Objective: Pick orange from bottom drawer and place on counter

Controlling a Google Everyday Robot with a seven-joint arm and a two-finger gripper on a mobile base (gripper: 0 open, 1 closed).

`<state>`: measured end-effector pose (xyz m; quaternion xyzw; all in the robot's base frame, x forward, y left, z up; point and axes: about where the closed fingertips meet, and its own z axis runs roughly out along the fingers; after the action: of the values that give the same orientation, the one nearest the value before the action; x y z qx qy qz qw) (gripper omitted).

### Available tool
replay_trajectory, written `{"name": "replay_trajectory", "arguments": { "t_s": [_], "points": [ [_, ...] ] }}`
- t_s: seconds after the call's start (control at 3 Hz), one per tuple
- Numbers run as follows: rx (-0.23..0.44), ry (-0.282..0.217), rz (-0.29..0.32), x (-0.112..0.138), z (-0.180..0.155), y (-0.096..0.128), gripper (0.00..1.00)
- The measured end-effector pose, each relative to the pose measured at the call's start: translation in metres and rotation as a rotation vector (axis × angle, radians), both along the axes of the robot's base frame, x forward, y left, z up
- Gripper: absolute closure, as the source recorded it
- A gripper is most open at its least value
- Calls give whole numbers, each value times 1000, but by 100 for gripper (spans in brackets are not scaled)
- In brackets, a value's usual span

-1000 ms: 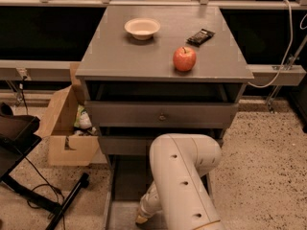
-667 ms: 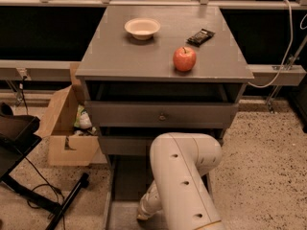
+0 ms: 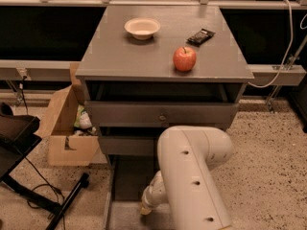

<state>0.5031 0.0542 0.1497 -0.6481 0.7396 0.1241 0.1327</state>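
The counter (image 3: 144,56) is the flat grey top of the cabinet. The bottom drawer (image 3: 125,178) is pulled out at the foot of the cabinet, and part of its grey floor shows. My white arm reaches down into it. My gripper (image 3: 145,208) is low over the drawer floor near the picture's bottom edge, mostly hidden by the arm. The orange is hidden from view.
On the counter stand a red apple (image 3: 184,59), a cream bowl (image 3: 142,28) and a dark snack bar (image 3: 200,36). The knobbed top drawer (image 3: 163,115) is slightly out. An open cardboard box (image 3: 67,128) and a black stand (image 3: 29,176) are on the floor at left.
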Motion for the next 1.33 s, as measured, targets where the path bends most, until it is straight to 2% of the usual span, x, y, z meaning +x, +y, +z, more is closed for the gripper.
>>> {"name": "replay_trajectory", "arguments": {
  "t_s": [0.33, 0.67, 1.0, 1.33],
  "points": [
    [63, -93, 21, 22, 69, -17, 100],
    [121, -137, 24, 23, 136, -32, 100],
    [134, -131, 68, 8, 192, -61, 100],
    [201, -171, 52, 35, 278, -105, 100]
  ]
}}
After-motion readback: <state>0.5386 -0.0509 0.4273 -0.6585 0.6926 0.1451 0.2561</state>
